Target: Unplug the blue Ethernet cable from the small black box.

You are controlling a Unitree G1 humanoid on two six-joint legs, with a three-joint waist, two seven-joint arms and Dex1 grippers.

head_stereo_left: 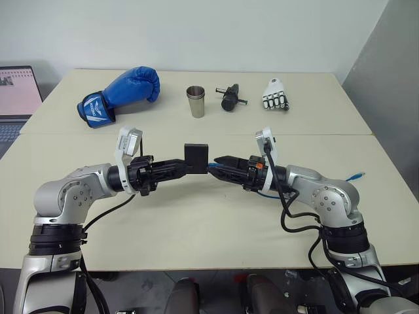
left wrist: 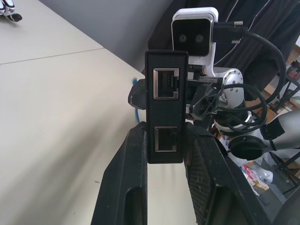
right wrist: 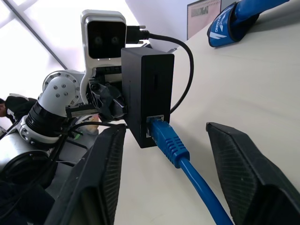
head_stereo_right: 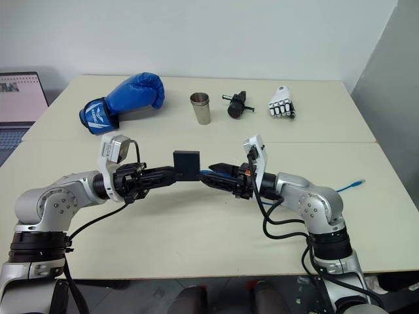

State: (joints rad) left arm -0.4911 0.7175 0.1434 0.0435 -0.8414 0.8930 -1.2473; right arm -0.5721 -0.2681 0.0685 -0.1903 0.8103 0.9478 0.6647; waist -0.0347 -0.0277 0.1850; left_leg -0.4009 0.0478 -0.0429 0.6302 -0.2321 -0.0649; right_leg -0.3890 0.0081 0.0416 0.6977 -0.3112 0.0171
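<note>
My left gripper (left wrist: 164, 154) is clamped on the small black box (head_stereo_left: 196, 157), held above the table (head_stereo_left: 196, 222) between my two arms. My right gripper (right wrist: 164, 154) has its fingers spread wide on either side of the blue cable (right wrist: 187, 164), gripping nothing; its plug sits in the box's port. Bare tabletop lies below and on both sides. Far across are a blue boxing glove (head_stereo_left: 121, 91) and a metal cup (head_stereo_left: 196, 101).

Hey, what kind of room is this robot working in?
Probably an office or lab test room: plain pale tables against a bare wall, an open laptop at the edge, and assorted items like a blue boxing glove and metal cup.
</note>
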